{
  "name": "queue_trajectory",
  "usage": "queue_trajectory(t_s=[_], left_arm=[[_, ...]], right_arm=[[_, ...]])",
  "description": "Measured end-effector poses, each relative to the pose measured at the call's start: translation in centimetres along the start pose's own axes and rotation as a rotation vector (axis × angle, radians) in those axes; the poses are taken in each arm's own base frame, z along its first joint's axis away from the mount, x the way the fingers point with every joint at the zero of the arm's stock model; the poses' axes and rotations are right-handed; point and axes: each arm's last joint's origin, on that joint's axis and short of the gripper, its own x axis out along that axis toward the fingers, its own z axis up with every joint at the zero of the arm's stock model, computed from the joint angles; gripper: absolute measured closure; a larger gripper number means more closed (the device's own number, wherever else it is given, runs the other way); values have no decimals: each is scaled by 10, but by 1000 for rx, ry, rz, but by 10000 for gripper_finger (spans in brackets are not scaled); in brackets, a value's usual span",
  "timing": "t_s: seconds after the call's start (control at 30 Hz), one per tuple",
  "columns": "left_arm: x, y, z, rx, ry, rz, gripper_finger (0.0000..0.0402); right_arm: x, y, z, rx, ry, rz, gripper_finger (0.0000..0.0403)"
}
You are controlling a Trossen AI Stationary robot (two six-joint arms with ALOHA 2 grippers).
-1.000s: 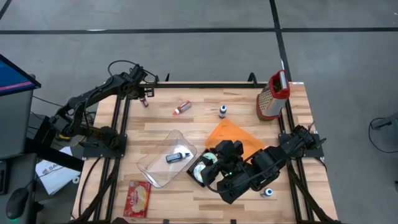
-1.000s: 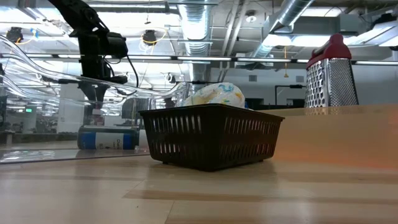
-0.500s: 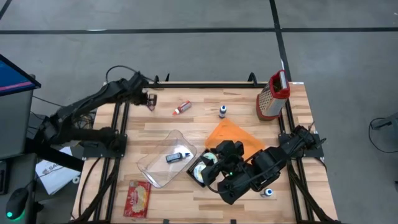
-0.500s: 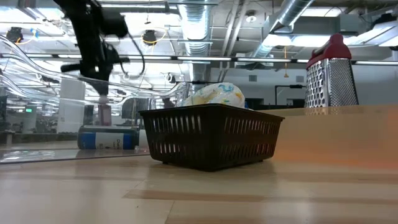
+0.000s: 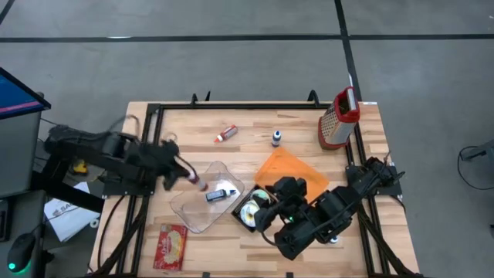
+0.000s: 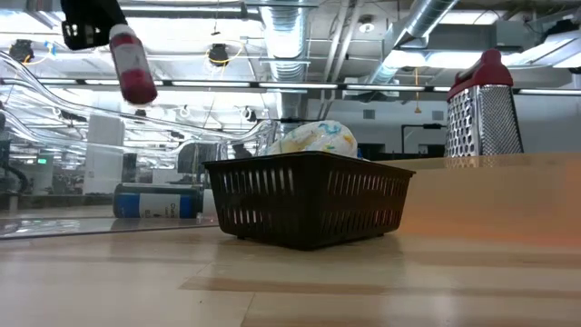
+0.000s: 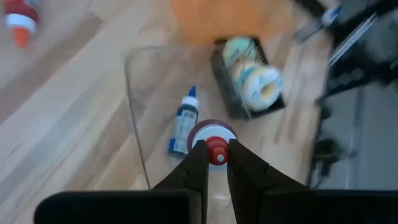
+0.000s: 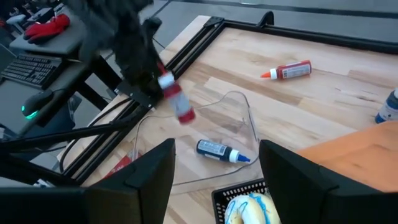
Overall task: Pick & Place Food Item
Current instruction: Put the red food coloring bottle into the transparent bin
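Observation:
My left gripper [image 5: 184, 173] hangs over the far left rim of the clear container [image 5: 202, 202], shut on a small red bottle [image 5: 194, 180] with a white cap. The low view shows the bottle [image 6: 132, 65] high above the table. A blue bottle [image 5: 221, 194] lies on its side inside the container. My right gripper [image 5: 268, 210] stands open above the black basket [image 5: 248, 213], in which colourful frosted donuts lie. My left gripper pinches the red bottle at its white cap end [image 7: 215, 138] between its two fingers. The fingers slant down from the table's left side. The bottle hangs tilted below the fingertips, red body [image 8: 183, 109] lowest, lifted clear of the table and the container.
An orange cloth [image 5: 289, 171] lies behind the basket. A metal grater [image 5: 338, 120] stands at the far right corner. A red-orange bottle [image 5: 225, 134] lies and a small blue bottle [image 5: 275, 138] stands near the far edge. A red packet [image 5: 170, 245] lies at the near left.
My left gripper has swung from the table's far left corner toward the near edge and the right, to above the clear container, rolling as it went. It has stayed shut on the red bottle, which has travelled with it clear of the table.

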Motion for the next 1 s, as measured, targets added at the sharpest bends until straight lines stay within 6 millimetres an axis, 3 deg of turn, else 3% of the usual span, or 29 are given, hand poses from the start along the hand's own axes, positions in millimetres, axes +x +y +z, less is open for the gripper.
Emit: queue_trajectory(t_s=[0.23, 0.33, 0.5, 0.9, 1.0], left_arm=[[72, -30, -8, 187, 90, 183, 373], [90, -37, -7, 233, 72, 191, 373], [101, -37, -6, 245, 72, 218, 373], [104, -25, 6, 249, 70, 259, 373], [105, -22, 9, 237, 68, 269, 357]], right_arm=[[4, -1, 3, -12, -6, -11, 179], [4, 0, 3, -1, -6, -8, 179], [1, 0, 1, 22, -5, 0, 179], [1, 1, 2, 25, -21, 0, 179], [1, 1, 2, 25, -21, 0, 179]])
